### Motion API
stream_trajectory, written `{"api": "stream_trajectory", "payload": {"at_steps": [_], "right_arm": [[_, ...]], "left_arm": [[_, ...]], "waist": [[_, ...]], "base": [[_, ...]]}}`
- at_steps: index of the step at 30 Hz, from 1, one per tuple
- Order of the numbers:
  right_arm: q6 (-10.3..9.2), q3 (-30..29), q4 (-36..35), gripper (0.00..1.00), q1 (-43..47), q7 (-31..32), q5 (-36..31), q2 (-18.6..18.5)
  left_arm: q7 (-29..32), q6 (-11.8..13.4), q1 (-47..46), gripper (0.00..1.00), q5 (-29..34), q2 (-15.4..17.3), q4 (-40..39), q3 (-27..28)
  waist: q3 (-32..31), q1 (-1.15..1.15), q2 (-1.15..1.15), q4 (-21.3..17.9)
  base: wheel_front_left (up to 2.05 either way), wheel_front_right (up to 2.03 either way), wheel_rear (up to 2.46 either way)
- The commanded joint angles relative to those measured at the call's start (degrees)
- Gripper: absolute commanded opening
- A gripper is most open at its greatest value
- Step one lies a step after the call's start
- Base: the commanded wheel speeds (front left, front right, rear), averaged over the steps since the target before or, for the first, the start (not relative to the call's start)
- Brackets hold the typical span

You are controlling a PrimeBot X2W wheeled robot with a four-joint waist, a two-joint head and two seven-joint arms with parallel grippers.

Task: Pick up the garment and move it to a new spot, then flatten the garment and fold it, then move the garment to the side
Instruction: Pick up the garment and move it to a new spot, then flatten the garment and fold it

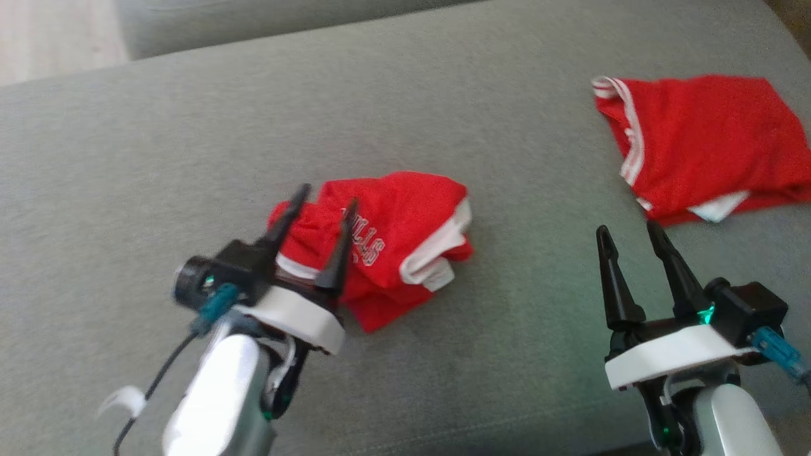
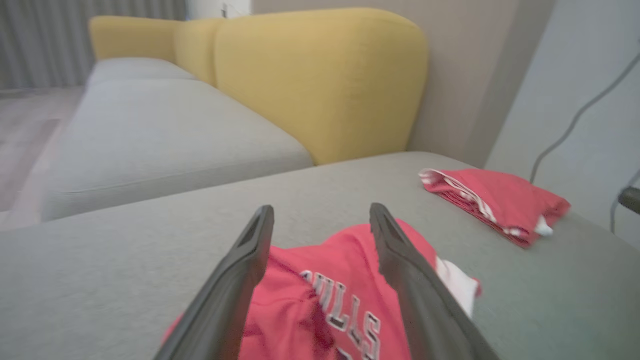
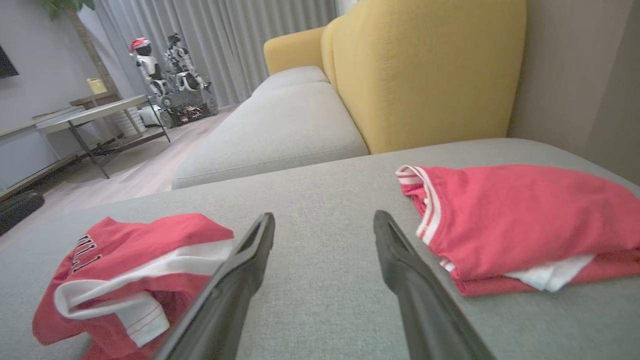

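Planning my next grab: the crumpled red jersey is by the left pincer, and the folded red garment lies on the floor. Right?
Not quite. The folded red garment lies on the grey cushion, as the head view shows. The crumpled red jersey is indeed by the left pincer.

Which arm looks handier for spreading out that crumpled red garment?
Left, probably. The left gripper, open, hangs right over the crumpled garment, while the right gripper sits apart, nearer the folded garment.
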Motion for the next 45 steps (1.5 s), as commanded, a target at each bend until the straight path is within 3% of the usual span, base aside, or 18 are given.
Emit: {"api": "stream_trajectory", "payload": {"at_steps": [1,8,14,22,45], "right_arm": [[-0.05,0.9,-2.2,1.00,-1.2,0.4,-0.5,-0.2],[-0.05,0.6,-2.9,1.00,0.2,1.9,-1.4,-0.2],[-0.05,0.1,-3.3,1.00,1.3,2.6,-1.8,-0.2],[-0.05,0.1,-3.6,1.00,2.8,3.4,-2.3,-0.2],[-0.05,-0.6,-5.1,1.00,6.6,5.5,-2.6,-0.2]], "left_arm": [[-0.8,1.6,0.1,1.00,-0.8,1.0,-3.1,3.6],[-1.1,6.0,3.4,1.00,-1.8,3.9,-5.8,10.2],[-1.2,7.5,7.0,1.00,-3.0,6.1,-6.8,14.3],[-1.0,7.2,12.8,1.00,-3.9,8.3,-8.4,15.8],[2.4,8.6,21.2,1.00,-5.0,9.0,-15.1,14.2]], "waist": [[-2.3,0.00,0.00,3.0],[-4.7,0.00,0.00,7.0],[-6.1,0.00,0.00,8.8],[-7.8,0.00,0.00,9.9],[-11.2,0.00,0.00,9.9]], "base": [[0.00,0.00,0.00],[0.00,0.00,0.00],[0.00,0.00,0.00],[0.00,0.00,0.00],[0.00,0.00,0.00]]}}
